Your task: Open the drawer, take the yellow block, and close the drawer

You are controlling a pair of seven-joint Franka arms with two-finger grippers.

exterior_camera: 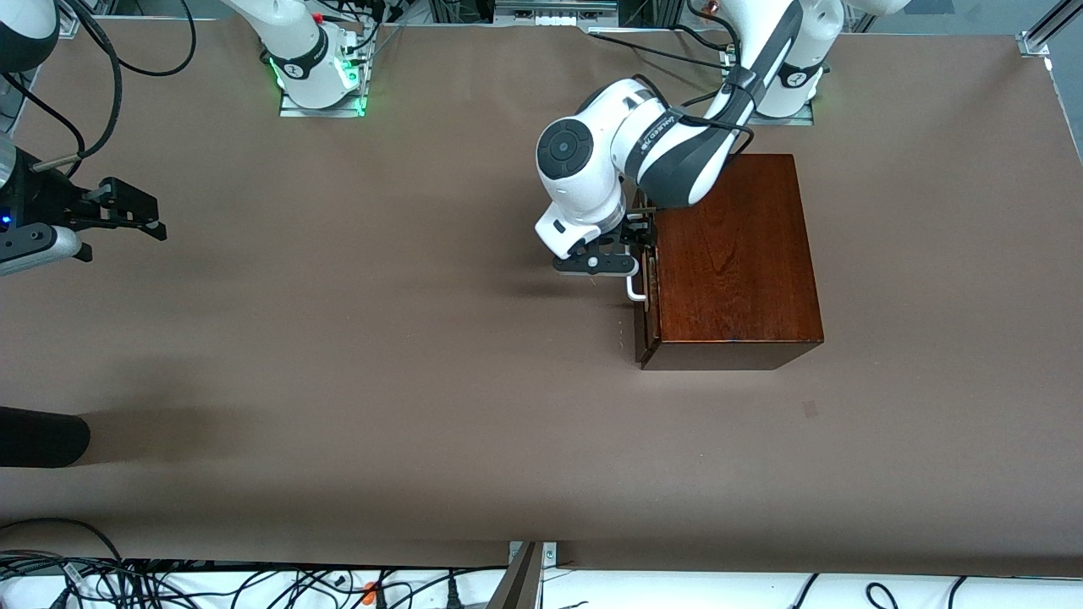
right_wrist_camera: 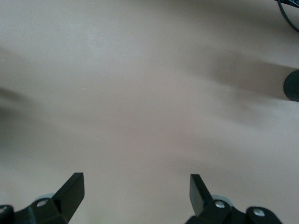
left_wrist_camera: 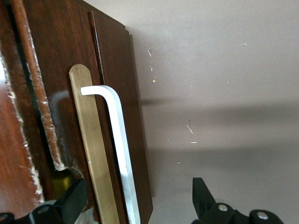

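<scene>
The reddish-brown wooden box (exterior_camera: 736, 254) sits on the brown counter (exterior_camera: 381, 381) toward the left arm's end, its dark drawer (exterior_camera: 645, 326) front facing the right arm's end and lying flush with the box, so the drawer is shut. The left pincer (exterior_camera: 630, 245) is right at that front, by the white handle (exterior_camera: 634, 289). In the left wrist view its fingers are spread wide: one black fingertip (left_wrist_camera: 72, 200) is close against the wood, the other (left_wrist_camera: 203, 198) hangs over bare counter, and the handle (left_wrist_camera: 119, 149) runs between them with nothing pinching it. A pale brass-coloured plate (left_wrist_camera: 93, 154) lies under the handle. A dull yellowish patch (left_wrist_camera: 63, 179) shows beside the first fingertip, but I cannot tell what it is; no yellow block is visible in any view. From the front view the left arm's white wrist covers the upper part of the drawer front, so only the handle's lower bend shows. There is plenty of open counter in front of the drawer, all the way to the right arm's end. There the right pincer (exterior_camera: 127, 207) waits over the counter's edge, its fingers (right_wrist_camera: 70, 191) spread with nothing between them, the arm cut off by the frame. A dark rounded object (exterior_camera: 42, 436) pokes in at the same edge, nearer the camera, too cropped to identify.
</scene>
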